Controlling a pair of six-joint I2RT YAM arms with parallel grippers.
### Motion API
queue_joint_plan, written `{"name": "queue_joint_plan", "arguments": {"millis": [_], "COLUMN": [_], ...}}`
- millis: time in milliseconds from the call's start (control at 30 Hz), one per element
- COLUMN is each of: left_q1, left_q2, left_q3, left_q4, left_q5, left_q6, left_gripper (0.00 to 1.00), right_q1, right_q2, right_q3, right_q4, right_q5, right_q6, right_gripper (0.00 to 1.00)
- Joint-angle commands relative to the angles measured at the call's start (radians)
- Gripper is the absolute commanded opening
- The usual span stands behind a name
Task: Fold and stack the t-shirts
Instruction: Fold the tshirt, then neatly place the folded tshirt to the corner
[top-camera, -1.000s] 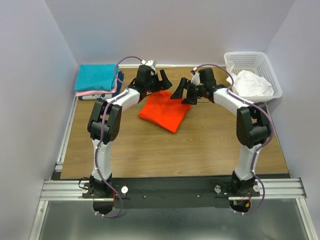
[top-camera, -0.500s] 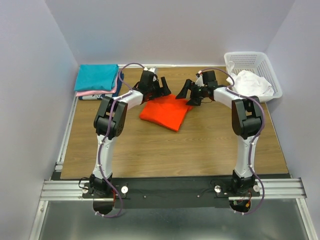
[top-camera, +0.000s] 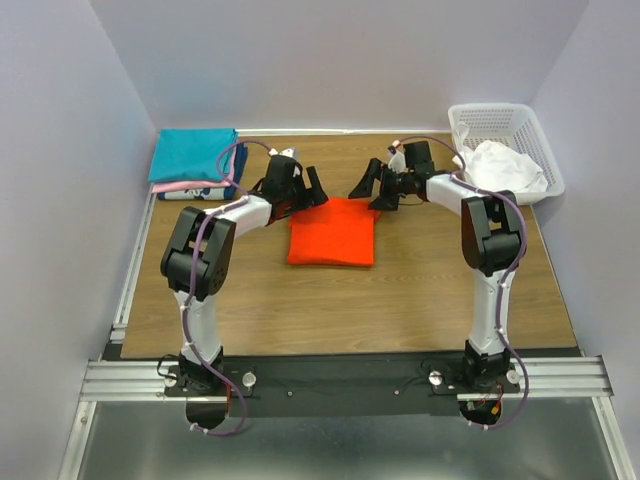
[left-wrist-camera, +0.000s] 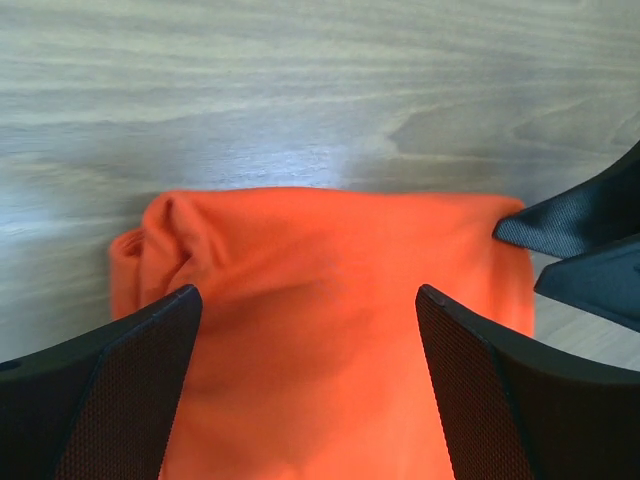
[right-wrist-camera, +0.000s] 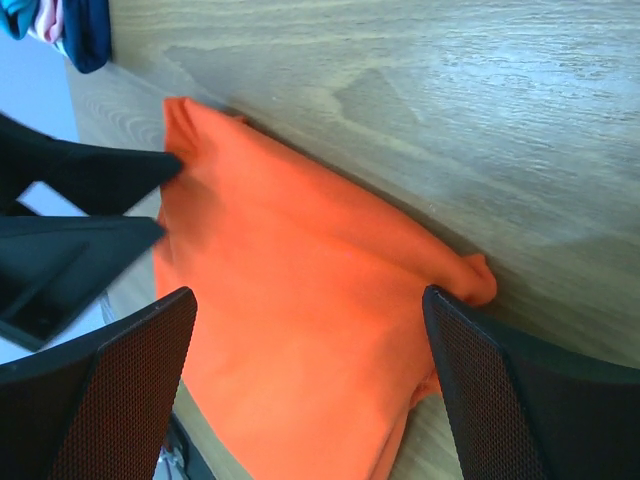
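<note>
Stretched forward with elbows bent, converging toward the middle; spread wide at the left gripper and the right gripper, fingertips pointed toward one another, near but apart.

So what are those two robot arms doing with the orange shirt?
They are folding t-shirts. The orange t-shirt lies folded in the middle of the table. The left claw and right claw are both open over its far edge, gripping nothing. A stack of folded shirts, teal on top, sits at the back left corner. A white shirt lies crumpled in the basket on the right.
</note>
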Motion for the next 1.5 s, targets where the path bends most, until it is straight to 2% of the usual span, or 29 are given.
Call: {"name": "queue_joint_plan", "arguments": {"millis": [0, 133, 233, 267, 300, 400, 500, 633, 800, 1000, 1133, 1200, 1333, 1467], "left_q1": [0.004, 0.004, 0.003, 0.004, 0.003, 0.004, 0.004, 0.006, 0.006, 0.006, 0.004, 0.006, -0.006, -0.037], "left_q2": [-0.138, -0.263, -0.435, -0.47, -0.504, -0.641, -0.736, -0.692, -0.517, -0.347, -0.256, -0.215, -0.184, -0.172], "left_q3": [0.034, 0.046, -0.044, -0.107, -0.138, -0.277, -0.402, -0.46, -0.419, -0.362, -0.325, -0.308, -0.308, -0.322], "left_q4": [-0.069, -0.121, -0.12, -0.118, -0.12, -0.096, -0.036, -0.008, 0.004, 0.006, 0.011, 0.011, 0.011, 0.012], "left_q5": [-0.13, -0.193, -0.213, -0.231, -0.245, -0.274, -0.273, -0.258, -0.167, -0.167, -0.105, -0.087, -0.08, -0.078], "left_q6": [0.031, 0.05, 0.033, 0.019, 0.011, -0.031, -0.036, -0.041, -0.016, 0.01, 0.016, 0.019, 0.018, 0.018], "left_gripper": [0.96, 0.97, 0.98, 0.98, 0.98, 0.98, 0.98, 0.98, 0.98, 0.98, 0.96, 0.86, 0.79, 0.76], "right_q1": [-0.002, -0.002, -0.002, -0.004, -0.002, -0.002, -0.002, -0.002, -0.004, -0.002, -0.002, -0.004, -0.002, -0.002], "right_q2": [-0.142, -0.287, -0.469, -0.577, -0.632, -0.848, -1.044, -1.224, -1.322, -1.327, -1.295, -1.283, -1.28, -1.278], "right_q3": [-0.008, -0.045, -0.124, -0.207, -0.253, -0.454, -0.65, -0.824, -0.91, -0.941, -0.944, -0.939, -0.938, -0.939], "right_q4": [-0.024, -0.028, -0.029, -0.029, -0.029, -0.028, -0.031, -0.028, -0.031, -0.032, -0.034, -0.035, -0.037, -0.038], "right_q5": [0.026, 0.107, 0.211, 0.243, 0.336, 0.469, 0.694, 0.782, 0.779, 0.716, 0.699, 0.695, 0.704, 0.721], "right_q6": [-0.05, -0.054, -0.077, -0.081, -0.076, -0.05, 0.075, 0.185, 0.156, 0.131, 0.122, 0.11, 0.102, 0.087], "right_gripper": [1.0, 1.0, 1.0, 1.0, 1.0, 1.0, 1.0, 1.0, 1.0, 1.0, 1.0, 1.0, 1.0, 1.0]}}
